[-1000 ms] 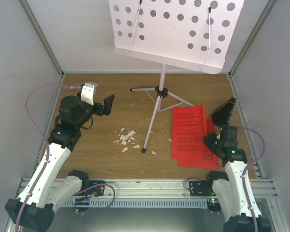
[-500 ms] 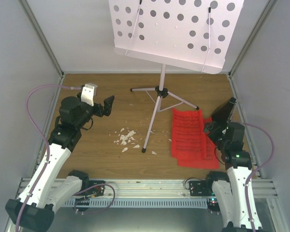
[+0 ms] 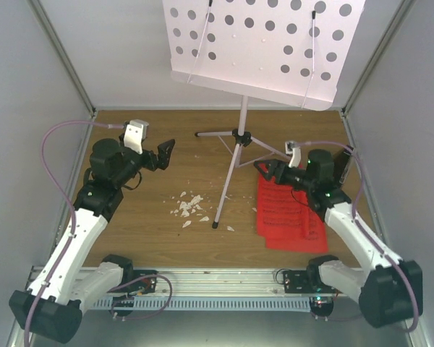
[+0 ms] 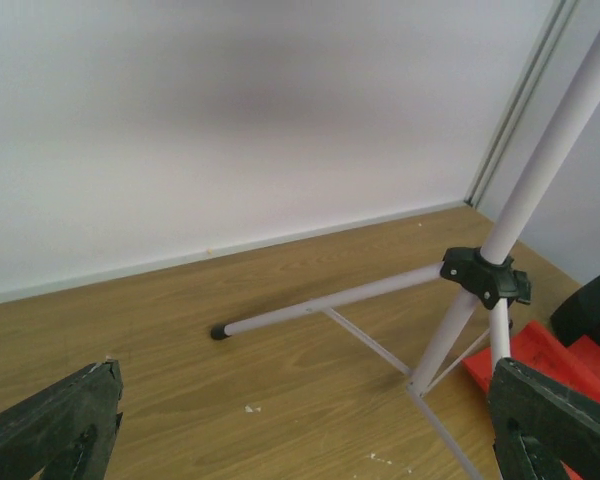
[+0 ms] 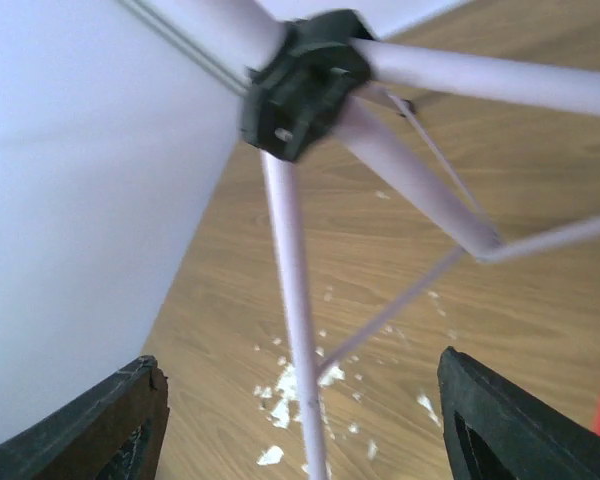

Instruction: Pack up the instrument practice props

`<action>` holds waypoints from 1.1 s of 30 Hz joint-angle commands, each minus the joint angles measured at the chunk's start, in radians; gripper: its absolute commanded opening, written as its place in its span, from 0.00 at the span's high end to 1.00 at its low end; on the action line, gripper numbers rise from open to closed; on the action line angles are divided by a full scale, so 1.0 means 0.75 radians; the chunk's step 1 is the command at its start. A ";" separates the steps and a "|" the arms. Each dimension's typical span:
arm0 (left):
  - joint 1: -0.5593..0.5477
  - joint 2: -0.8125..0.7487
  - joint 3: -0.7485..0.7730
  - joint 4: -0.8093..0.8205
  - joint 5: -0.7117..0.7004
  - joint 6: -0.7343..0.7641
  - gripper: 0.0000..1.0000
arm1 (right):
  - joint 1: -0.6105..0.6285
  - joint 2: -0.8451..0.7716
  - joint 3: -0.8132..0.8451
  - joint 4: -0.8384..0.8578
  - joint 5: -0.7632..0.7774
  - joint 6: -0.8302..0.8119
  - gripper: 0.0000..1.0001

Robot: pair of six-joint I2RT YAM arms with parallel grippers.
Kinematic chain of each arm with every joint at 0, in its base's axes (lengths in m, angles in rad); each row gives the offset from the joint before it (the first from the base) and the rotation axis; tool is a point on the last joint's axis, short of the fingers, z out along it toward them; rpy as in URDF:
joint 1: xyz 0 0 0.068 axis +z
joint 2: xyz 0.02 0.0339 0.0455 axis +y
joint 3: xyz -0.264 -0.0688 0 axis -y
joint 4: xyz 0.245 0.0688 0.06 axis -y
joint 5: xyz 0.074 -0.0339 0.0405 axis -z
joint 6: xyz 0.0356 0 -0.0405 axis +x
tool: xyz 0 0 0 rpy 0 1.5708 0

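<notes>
The white music stand [image 3: 240, 135] stood at the back of the wooden table [image 3: 145, 231], with its dotted tray high up and its three thin legs spread on the wood. The red sheets of music [image 3: 286, 210] lay flat just to the right of the stand's legs. The black metronome [image 3: 343, 163] stood further right of the stand, beyond the sheets, and the right arm partly hid it. Some white crumbs [image 3: 189, 205] lay to the left of the stand's near leg.

The left gripper [image 3: 161, 154] hovered to the left of the stand, its jaws wide apart and holding nothing. The right gripper [image 3: 271, 172] was near the stand's right leg, above the far edge of the sheets, its jaws also apart and empty.

The stand looked light but tall and top-heavy, and its tubes stiff and smooth, so it would probably tip or slip easily. The best place to hold it seemed to be the pole close to the black hub where the legs meet. The sheets looked thin and limp and should be taken by an edge. The metronome looked small and rigid and could be taken by its sides.
</notes>
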 commanded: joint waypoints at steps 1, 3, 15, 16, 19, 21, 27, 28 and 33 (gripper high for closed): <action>0.009 -0.011 -0.015 0.054 -0.063 0.036 0.01 | 0.071 0.148 0.052 0.356 -0.069 -0.014 0.28; 0.008 -0.030 -0.038 0.039 -0.112 0.054 0.01 | 0.071 0.212 0.050 0.484 -0.093 0.040 0.32; 0.010 -0.011 -0.061 0.034 -0.171 0.081 0.01 | 0.065 0.471 0.153 0.670 -0.053 0.123 0.47; 0.009 -0.011 -0.064 0.038 -0.158 0.079 0.01 | 0.060 0.491 0.159 0.682 -0.049 0.131 0.47; 0.008 0.001 -0.067 0.041 -0.135 0.073 0.01 | 0.045 0.567 0.176 0.750 -0.081 0.171 0.51; 0.008 0.009 -0.067 0.039 -0.130 0.073 0.01 | 0.039 0.616 0.188 0.804 -0.119 0.201 0.55; 0.009 0.015 -0.063 0.034 -0.138 0.083 0.01 | 0.038 0.683 0.199 0.864 -0.185 0.207 0.73; 0.008 0.015 -0.063 0.033 -0.136 0.083 0.01 | 0.038 0.681 0.195 0.855 -0.180 0.194 0.75; 0.008 0.020 -0.065 0.034 -0.130 0.083 0.01 | 0.030 0.686 0.190 0.840 -0.153 0.132 0.79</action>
